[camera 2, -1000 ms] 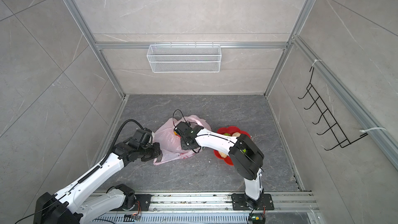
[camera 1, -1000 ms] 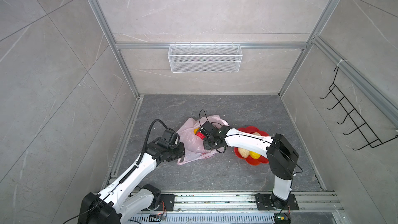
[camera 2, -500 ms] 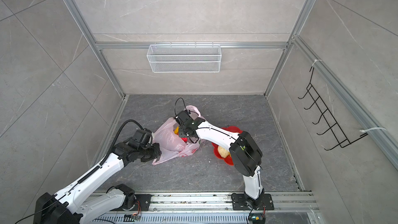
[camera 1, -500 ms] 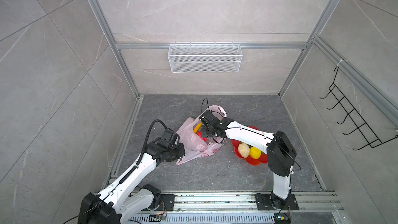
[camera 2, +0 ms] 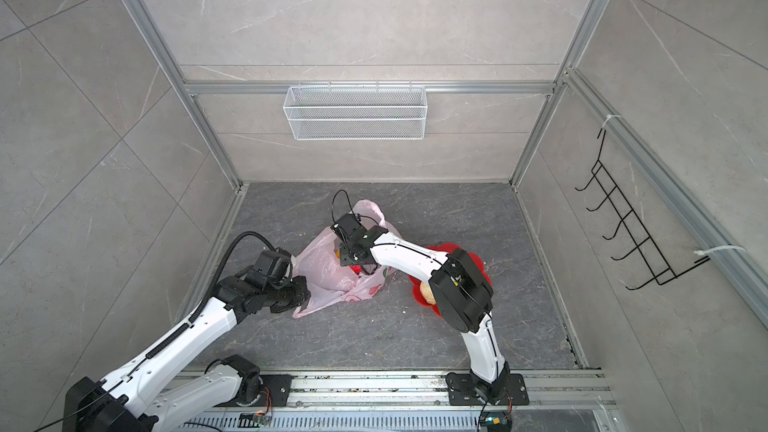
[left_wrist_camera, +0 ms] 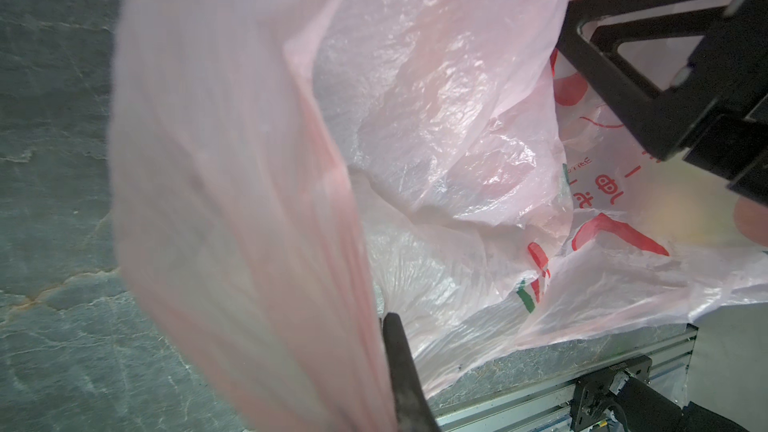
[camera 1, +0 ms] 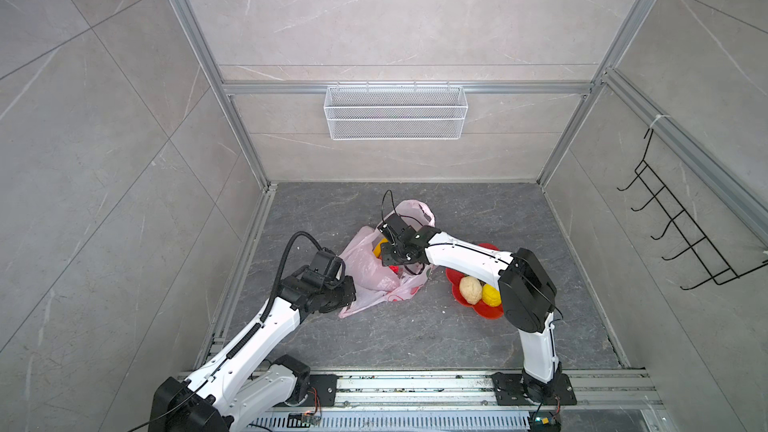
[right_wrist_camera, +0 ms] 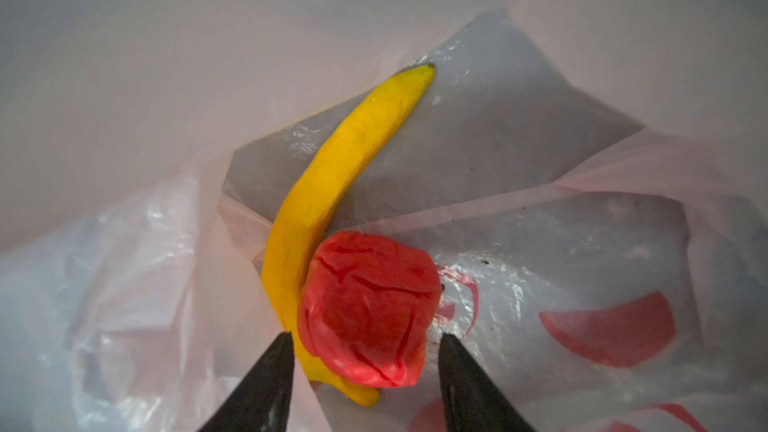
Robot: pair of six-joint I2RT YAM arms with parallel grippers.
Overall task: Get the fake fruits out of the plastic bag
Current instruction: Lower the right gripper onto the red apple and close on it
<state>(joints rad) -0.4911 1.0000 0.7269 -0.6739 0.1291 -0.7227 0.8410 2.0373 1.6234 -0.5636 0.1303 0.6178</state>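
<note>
Out: cream lumpy ball (camera 1: 469,289) and yellow lumpy ball (camera 1: 491,295), in red flower-shaped dish (camera 1: 488,317), right.
Left inside pale-pink plastic bag (camera 1: 365,272), centre-left: long yellow banana (right_wrist_camera: 332,201), red lumpy ball (right_wrist_camera: 370,305); perhaps more under folds.
Grips: right gripper (right_wrist_camera: 365,336) parted, straddling red lumpy ball; left gripper (camera 1: 349,292) clenched on bag.

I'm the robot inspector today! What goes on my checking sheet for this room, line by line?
Surface: dark grey marbled floor, flat.
Job's things: crinkly pale-pink plastic bag lies on the floor, mouth open; long yellow banana and red lumpy fruit are inside it; cream lumpy ball and yellow lumpy ball sit in the red flower-shaped dish.
Clutter: nothing seen.
Claws: left claw shut on the bag's edge; right claw open inside the bag, a finger on either side of the red fruit.
Cables: ribbed black cable arches over the left arm; thin black wire loops above the right wrist.
Surroundings: white wire basket on the back wall; black hook rack on the right wall.
</note>
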